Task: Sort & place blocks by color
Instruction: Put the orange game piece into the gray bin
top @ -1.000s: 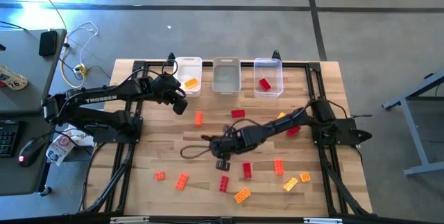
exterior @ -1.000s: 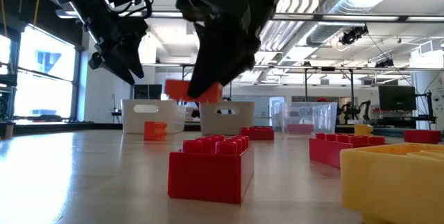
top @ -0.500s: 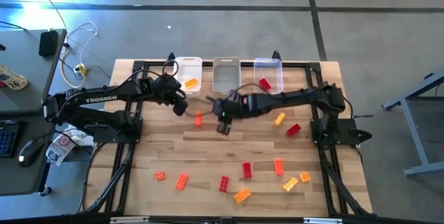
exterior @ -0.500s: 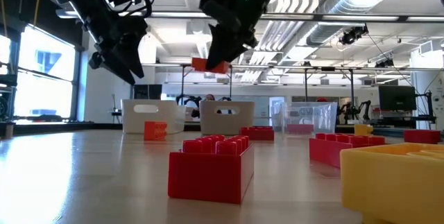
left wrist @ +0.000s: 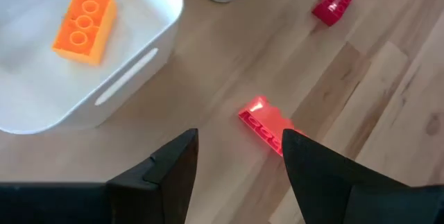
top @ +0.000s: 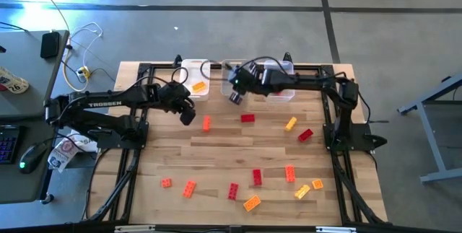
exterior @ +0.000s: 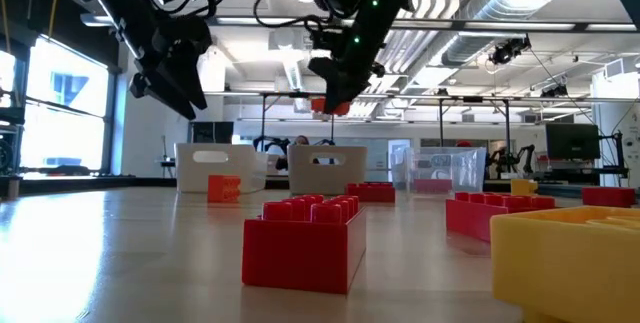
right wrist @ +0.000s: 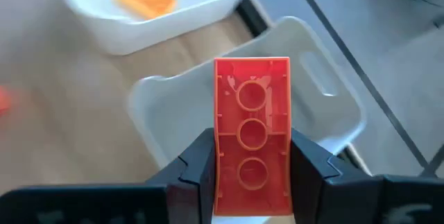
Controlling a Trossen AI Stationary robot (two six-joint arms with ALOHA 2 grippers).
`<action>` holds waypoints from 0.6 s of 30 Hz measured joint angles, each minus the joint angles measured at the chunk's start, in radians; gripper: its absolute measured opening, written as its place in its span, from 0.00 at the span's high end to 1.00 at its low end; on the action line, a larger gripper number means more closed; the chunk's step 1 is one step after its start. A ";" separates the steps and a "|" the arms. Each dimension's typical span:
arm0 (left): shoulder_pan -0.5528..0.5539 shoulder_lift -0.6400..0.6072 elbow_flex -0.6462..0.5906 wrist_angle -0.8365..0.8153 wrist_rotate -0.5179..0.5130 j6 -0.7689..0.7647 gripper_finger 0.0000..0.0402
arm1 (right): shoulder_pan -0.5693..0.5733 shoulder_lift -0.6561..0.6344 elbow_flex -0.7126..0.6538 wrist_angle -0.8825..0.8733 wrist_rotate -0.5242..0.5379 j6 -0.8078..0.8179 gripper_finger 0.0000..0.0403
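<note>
My right gripper (top: 234,97) hangs over the near rim of the grey bin (top: 235,80) and is shut on an orange-red block (right wrist: 252,137). The same block shows in the low view (exterior: 324,106), high above the table. My left gripper (left wrist: 239,144) is open and hovers over an orange-red block (left wrist: 267,123) that lies on its side on the table just in front of the white bin (left wrist: 104,78). An orange block (left wrist: 83,24) lies in that bin. Several more red, orange and yellow blocks lie scattered on the table's near half (top: 257,177). My right gripper pinches the orange-red block between its two fingers (right wrist: 198,165), one on each long side (right wrist: 220,161), toward the end nearer the wrist. The fingers point down from above. The block is lifted clear, its hollow underside facing the wrist camera, above the grey bin (right wrist: 180,113).
A clear bin (top: 280,89) stands right of the grey one at the far edge, partly under my right arm. A red block (top: 247,118), a yellow one (top: 290,123) and another red one (top: 305,135) lie mid-table. Black frame rails run along the table's sides.
My right gripper, shut on the orange-red block, has travelled from the table's middle toward the far edge and risen, and now hangs over the grey bin. The block has gone with it, lifted clear.
</note>
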 joint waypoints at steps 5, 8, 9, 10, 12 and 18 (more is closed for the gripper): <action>-0.038 0.000 0.000 0.000 0.000 -0.024 0.51 | -0.084 0.011 0.000 0.024 -0.089 0.020 0.74; -0.067 0.000 0.000 0.000 0.000 -0.034 0.51 | -0.122 0.029 0.001 0.024 -0.164 0.053 0.74; -0.076 0.000 0.000 0.000 0.000 -0.036 0.51 | -0.130 0.035 0.001 0.030 -0.186 0.065 0.74; -0.086 0.000 0.000 0.000 0.000 -0.037 0.51 | -0.137 0.042 0.001 0.031 -0.207 0.075 0.74; -0.108 0.000 0.000 0.002 0.000 -0.053 0.51 | -0.142 0.060 0.001 0.031 -0.230 0.090 0.74; -0.177 0.000 0.000 0.001 0.000 -0.068 0.51 | -0.139 0.097 0.001 0.023 -0.266 0.118 0.74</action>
